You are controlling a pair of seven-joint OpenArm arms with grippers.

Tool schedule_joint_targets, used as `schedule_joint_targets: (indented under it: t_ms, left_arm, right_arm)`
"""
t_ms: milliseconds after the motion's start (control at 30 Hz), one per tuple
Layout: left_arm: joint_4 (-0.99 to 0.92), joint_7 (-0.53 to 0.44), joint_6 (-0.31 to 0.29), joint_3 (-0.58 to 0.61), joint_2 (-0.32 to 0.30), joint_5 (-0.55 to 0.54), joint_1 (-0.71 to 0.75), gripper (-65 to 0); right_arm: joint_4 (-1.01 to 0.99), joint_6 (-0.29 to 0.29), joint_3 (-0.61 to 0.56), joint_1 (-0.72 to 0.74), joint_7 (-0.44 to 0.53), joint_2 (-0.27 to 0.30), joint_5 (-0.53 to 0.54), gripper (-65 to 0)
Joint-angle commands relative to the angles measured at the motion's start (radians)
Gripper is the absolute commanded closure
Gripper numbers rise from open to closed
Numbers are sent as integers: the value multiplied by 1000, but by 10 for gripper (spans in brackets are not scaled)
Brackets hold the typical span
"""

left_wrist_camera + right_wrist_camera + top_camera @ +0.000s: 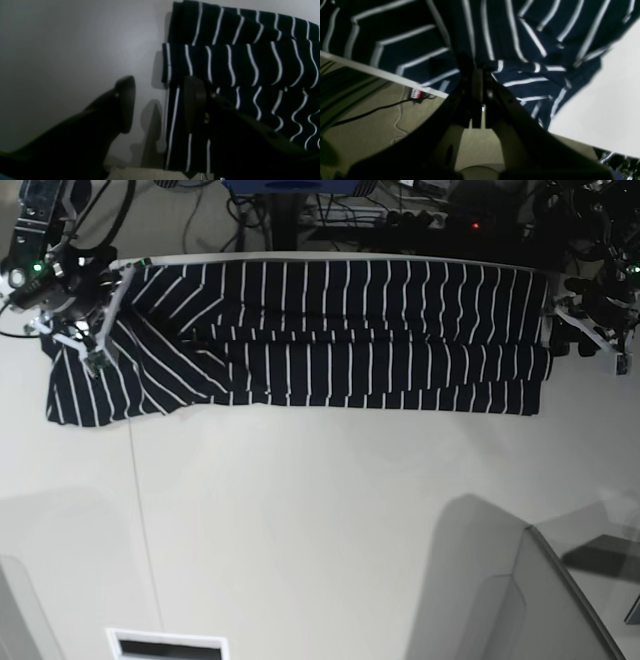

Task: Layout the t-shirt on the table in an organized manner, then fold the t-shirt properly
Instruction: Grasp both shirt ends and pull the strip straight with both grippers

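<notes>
The dark navy t-shirt (330, 330) with thin white stripes lies in a long folded band along the far edge of the off-white table (320, 510). In the base view my right gripper (97, 358) is at the shirt's left end. The right wrist view shows the right gripper (478, 71) shut, pinching a bunched bit of the t-shirt (525, 45) beside the table edge. My left gripper (160, 85) is at the shirt's right end with its jaws apart. One finger (125, 105) hangs over bare table (75, 50), the other over the t-shirt (237, 62), with the fabric's edge between them.
A thin dark seam line (140, 510) runs down the table's left part. Cables and equipment (440, 215) crowd the space behind the far edge. Beige floor with a black cable (370, 112) shows below the table edge. A grey panel (520, 600) stands at the front right, and a white slot (165, 645) sits at the front edge.
</notes>
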Motion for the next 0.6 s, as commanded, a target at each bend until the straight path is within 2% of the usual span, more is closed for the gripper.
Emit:
schedule_joint_targets:
  t_ms: [0,267,333,367,533,567]
  left_arm:
    - [17,-22,-4,-5,-17,-14,1,-290]
    - [16,-19,-4,-3,-17,-16,1,-298]
    - [16,-16,-4,-3,-17,-16,1,-299]
    - [16,-16,-4,-3,-17,-16,1,-299]
    - [16,-14,-4,35,-21,-14,1,-301]
    - [16,-14,-4,46,-23,-16,1,-301]
  right_arm:
    - [-2,1,1,5,7,6,7,-8]
    - [-20,1,70,2,7,4,5,-12]
    - [-14,1,85,2,7,4,5,-56]
    - [-14,1,88,0,6,4,5,-95]
    - [-11,1,84,-6,13,6,7,-458]
    - [-11,1,84,-6,15,6,8,-495]
